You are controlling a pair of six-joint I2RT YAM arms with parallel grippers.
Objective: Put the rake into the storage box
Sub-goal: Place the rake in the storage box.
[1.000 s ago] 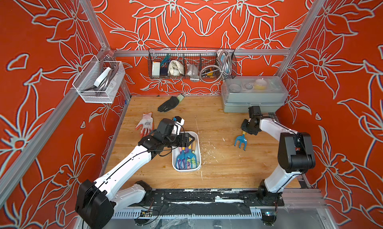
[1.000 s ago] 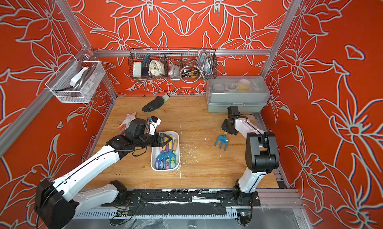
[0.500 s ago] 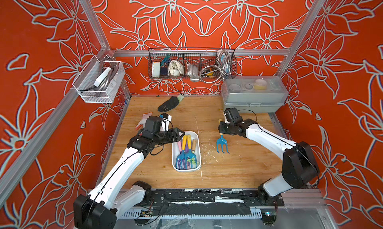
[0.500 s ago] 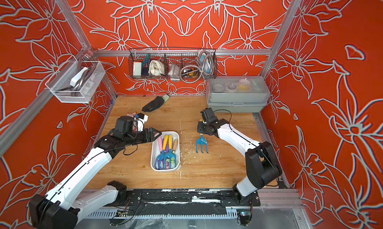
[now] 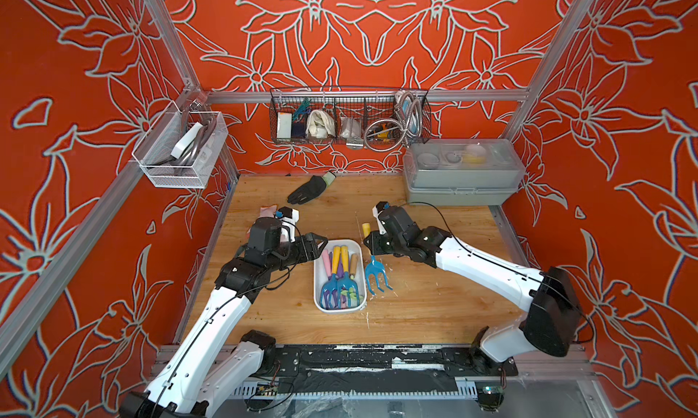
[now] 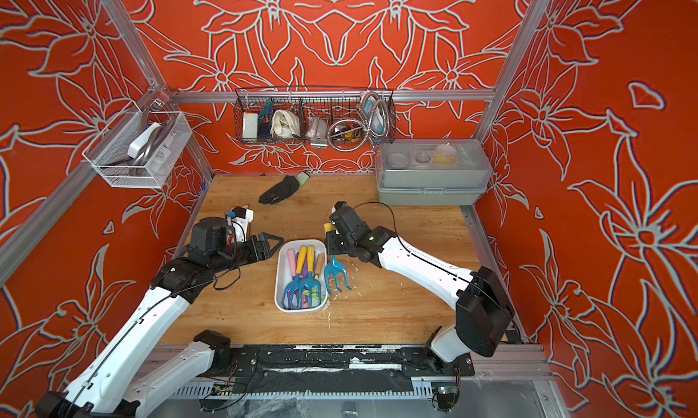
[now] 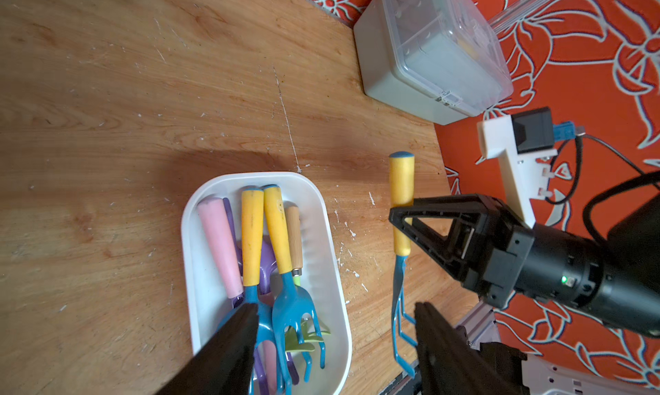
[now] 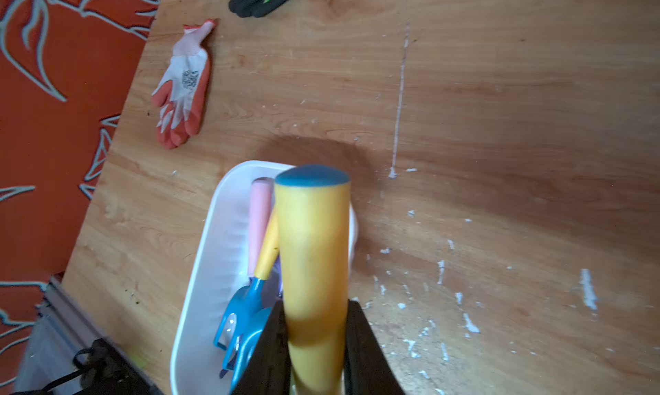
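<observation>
My right claw [image 5: 372, 248] is clenched on the rake [image 5: 377, 278] handle, my left claw [image 7: 335, 306] released; the box [image 5: 318, 280] holds several pronged tools [image 5: 338, 285], so the prongs could snag.

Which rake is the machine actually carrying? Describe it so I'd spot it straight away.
Find the white storage box in the middle of the wooden table. Just outside its long wall, on the right arm's side, the right pincer grips a rake with yellow handle and blue tines. Two look-alike rakes lie inside the box; only this one is outside it.
</observation>
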